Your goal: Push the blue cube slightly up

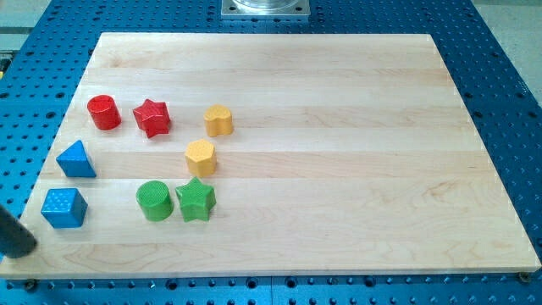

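The cube (64, 208) sits near the board's (339, 127) view-left edge, a triangular block (77, 159) close at its 12 o'clock. My tip (28, 246) lies at the cube's 7 o'clock, just apart; a cylinder (154, 201) lies at its 3 o'clock.

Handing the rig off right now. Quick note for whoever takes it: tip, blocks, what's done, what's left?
My tip sits at the board's bottom-left corner, just below and left of the blue cube, apparently not touching it.
The blue cube lies near the left edge, directly below the blue triangular block, with a gap between them.
Done: approach only; no sign the push has started.
Left: get under the cube and nudge it slightly toward the view's top, stopping short of the triangular block.
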Motion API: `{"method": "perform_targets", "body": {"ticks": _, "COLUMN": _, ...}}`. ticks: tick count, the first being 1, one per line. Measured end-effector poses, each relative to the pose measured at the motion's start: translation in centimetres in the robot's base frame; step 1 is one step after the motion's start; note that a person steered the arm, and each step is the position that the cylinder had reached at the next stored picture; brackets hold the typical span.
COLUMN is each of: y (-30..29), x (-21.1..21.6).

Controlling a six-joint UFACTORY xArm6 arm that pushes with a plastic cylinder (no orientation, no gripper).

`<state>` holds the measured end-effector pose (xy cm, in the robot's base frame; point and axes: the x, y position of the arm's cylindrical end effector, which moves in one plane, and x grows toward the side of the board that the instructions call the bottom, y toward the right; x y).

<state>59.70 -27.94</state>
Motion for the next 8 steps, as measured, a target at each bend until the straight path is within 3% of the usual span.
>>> {"method": "perform_targets", "body": {"ticks": 5, "y": 3.6, "x": -2.0}}
{"method": "perform_targets", "body": {"ticks": 7, "y": 2.4, "x": 2.1}}
{"method": "perform_targets", "body": {"ticks": 8, "y": 2.8, "x": 2.1}}
